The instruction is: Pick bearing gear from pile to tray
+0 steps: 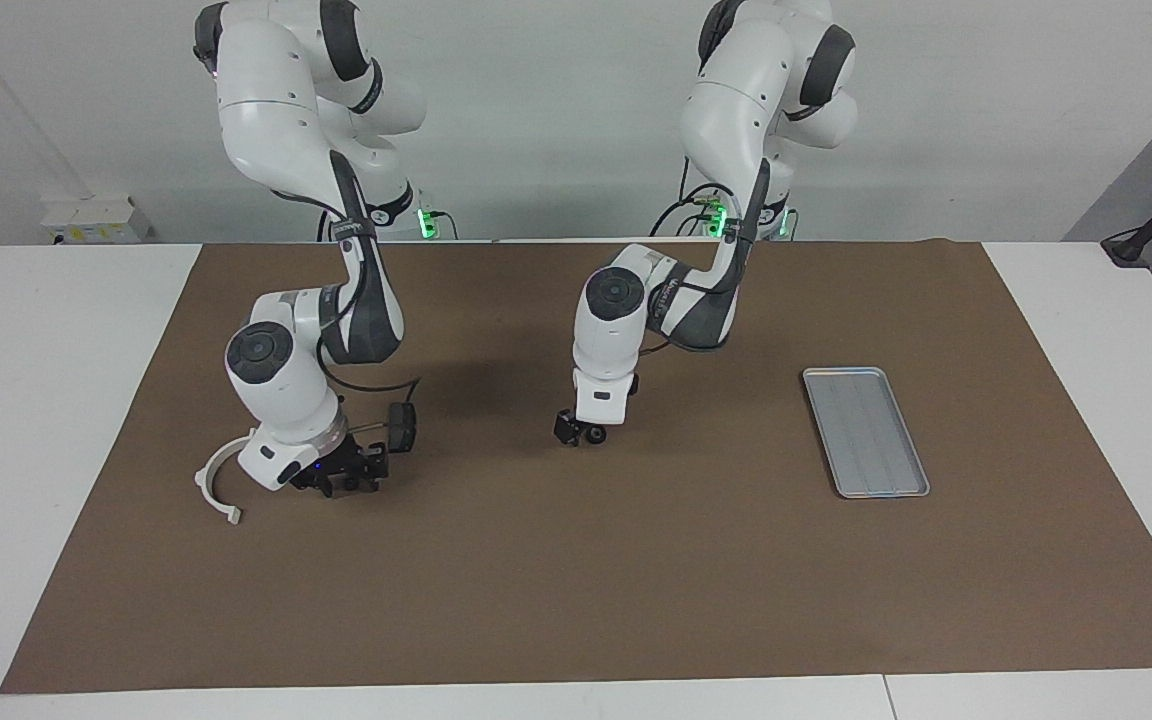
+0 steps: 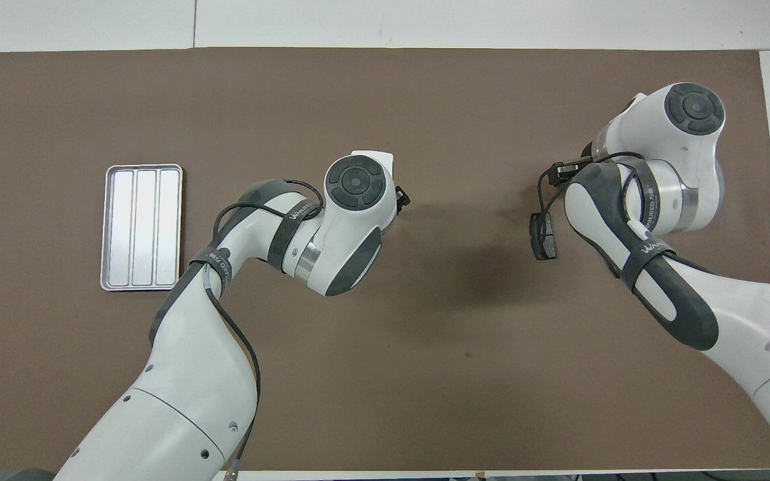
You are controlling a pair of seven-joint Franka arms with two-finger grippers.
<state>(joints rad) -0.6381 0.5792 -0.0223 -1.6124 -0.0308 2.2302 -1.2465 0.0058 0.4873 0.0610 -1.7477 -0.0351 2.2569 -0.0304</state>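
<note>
The pile lies toward the right arm's end of the table. It shows a white half-ring arc (image 1: 217,488) and a dark grey brake pad (image 1: 402,425), which also shows in the overhead view (image 2: 544,237). My right gripper (image 1: 341,484) is low over the pile, between the arc and the pad, and hides whatever lies under it. My left gripper (image 1: 586,434) points down at mid-table with a small black round piece (image 1: 597,435) at its tips. Its tip also shows in the overhead view (image 2: 402,198). The silver-grey tray (image 1: 866,432) lies toward the left arm's end with nothing in it, and also shows in the overhead view (image 2: 141,227).
A brown mat (image 1: 576,590) covers the table, with white table surface around it. In the overhead view the right arm's wrist covers the arc and the rest of the pile.
</note>
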